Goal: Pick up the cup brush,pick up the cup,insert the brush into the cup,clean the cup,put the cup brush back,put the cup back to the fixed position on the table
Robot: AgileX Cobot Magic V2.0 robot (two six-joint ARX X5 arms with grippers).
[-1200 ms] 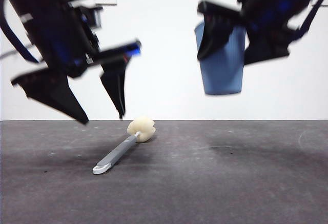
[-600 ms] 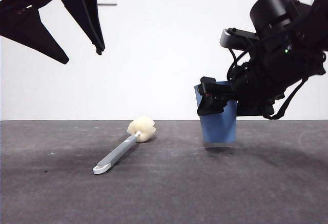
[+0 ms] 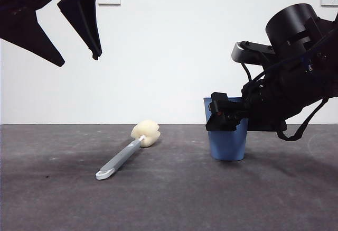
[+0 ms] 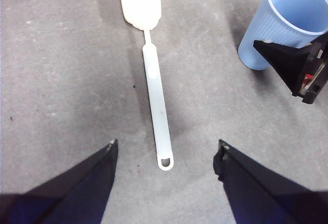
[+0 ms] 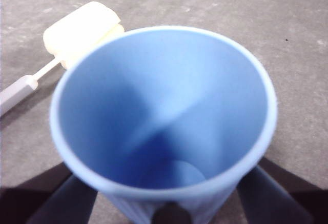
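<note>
my right claw (image 3: 224, 119) hugs the cup (image 3: 227, 145) standing on the counter (image 3: 169, 199) | my left claw (image 3: 74, 54) open, high above the cup brush (image 3: 125, 154)

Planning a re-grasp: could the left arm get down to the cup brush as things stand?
Probably yes: the left pincer hangs open above the cup brush, nothing between; the cup stands aside in the right pincer.

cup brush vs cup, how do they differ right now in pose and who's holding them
The cup brush lies flat on the table, while the cup stands upright on it, mouth up. Nothing grips the brush: the left gripper hangs open above its handle, whereas the right gripper is closed around the cup. The brush is grey with a pale-yellow head; the cup is blue. Both rest on the table.
</note>
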